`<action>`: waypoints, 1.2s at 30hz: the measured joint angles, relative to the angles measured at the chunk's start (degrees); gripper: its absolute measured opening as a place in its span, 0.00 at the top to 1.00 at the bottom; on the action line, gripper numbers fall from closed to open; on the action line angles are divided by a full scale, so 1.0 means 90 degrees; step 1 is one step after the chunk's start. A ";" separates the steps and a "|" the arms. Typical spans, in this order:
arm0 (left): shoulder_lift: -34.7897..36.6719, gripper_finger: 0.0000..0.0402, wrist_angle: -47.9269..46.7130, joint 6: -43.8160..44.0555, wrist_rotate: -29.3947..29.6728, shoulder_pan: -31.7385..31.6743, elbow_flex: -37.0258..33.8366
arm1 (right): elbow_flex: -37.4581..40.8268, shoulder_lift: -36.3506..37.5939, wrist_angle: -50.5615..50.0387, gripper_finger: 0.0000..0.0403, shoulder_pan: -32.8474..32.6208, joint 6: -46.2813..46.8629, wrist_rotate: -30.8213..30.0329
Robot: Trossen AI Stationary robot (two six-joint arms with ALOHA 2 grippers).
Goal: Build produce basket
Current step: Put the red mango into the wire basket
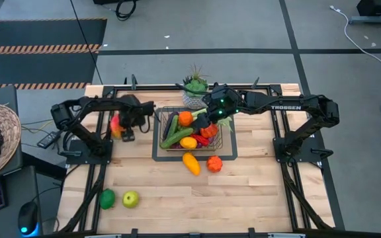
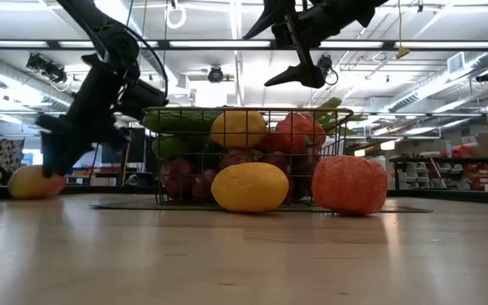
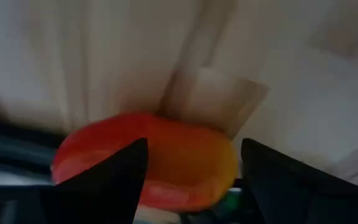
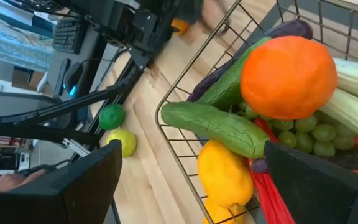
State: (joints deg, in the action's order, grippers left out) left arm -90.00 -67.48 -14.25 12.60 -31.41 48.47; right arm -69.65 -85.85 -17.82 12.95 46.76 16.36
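Note:
The dark wire basket (image 1: 161,129) stands on a dark mat at the table's middle. It holds produce: cucumbers (image 4: 213,121), an orange (image 4: 288,78), grapes (image 4: 303,130), a lemon (image 4: 225,174). My right gripper (image 1: 207,123) hangs open above the basket, touching nothing. My left gripper (image 1: 121,131) points steeply down, left of the basket, with its fingers apart at a red-orange-yellow fruit (image 3: 166,162). That fruit lies on the table (image 2: 28,182). In the left wrist view it shows in the gap between the fingers and runs on behind one finger (image 3: 114,180). My left gripper comes at the red-orange-yellow fruit from above, slanting down, fingers apart. Whether the fingers touch the fruit I cannot tell, for the wrist view is blurred and one finger covers part of it. The fruit rests on the table.
A yellow fruit (image 1: 190,162) and an orange-red one (image 1: 214,163) lie just in front of the basket. A green lime (image 1: 106,198) and a yellow-green apple (image 1: 130,198) lie near the front left. A potted succulent (image 1: 195,89) stands behind the basket.

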 joint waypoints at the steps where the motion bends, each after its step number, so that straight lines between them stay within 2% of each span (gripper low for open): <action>1: 0.0000 0.34 -0.0095 0.0440 -0.0003 -0.0063 0.0092 | 0.0000 0.0000 0.0001 0.02 0.0000 -0.0006 -0.0003; 8: 0.0169 0.33 -0.0555 0.3490 -0.0020 -0.0438 0.0693 | 0.0000 0.0000 0.0002 0.02 -0.0002 -0.0049 -0.0024; 14: 0.1047 0.31 -0.0426 0.5082 -0.0024 -0.0668 0.0850 | 0.0000 -0.0001 0.0002 0.02 -0.0002 -0.0180 0.0041; 21: 0.2155 0.28 0.0365 0.6363 -0.0020 -0.0885 0.0539 | 0.0000 -0.0002 0.0001 0.02 -0.0002 -0.0471 0.0101; 31: 0.2083 0.28 0.0757 0.8245 -0.0357 -0.0904 -0.0406 | 0.0000 -0.0002 -0.0016 0.02 -0.0002 -0.0602 0.0596; 36: 0.2083 0.28 0.1340 0.8201 -0.0618 -0.0872 -0.0627 | 0.0000 -0.0002 -0.0085 0.02 -0.0002 -0.0605 0.0835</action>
State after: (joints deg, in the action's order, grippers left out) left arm -71.25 -55.42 59.56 7.03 -39.25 42.83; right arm -69.65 -85.86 -18.59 12.93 41.32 23.88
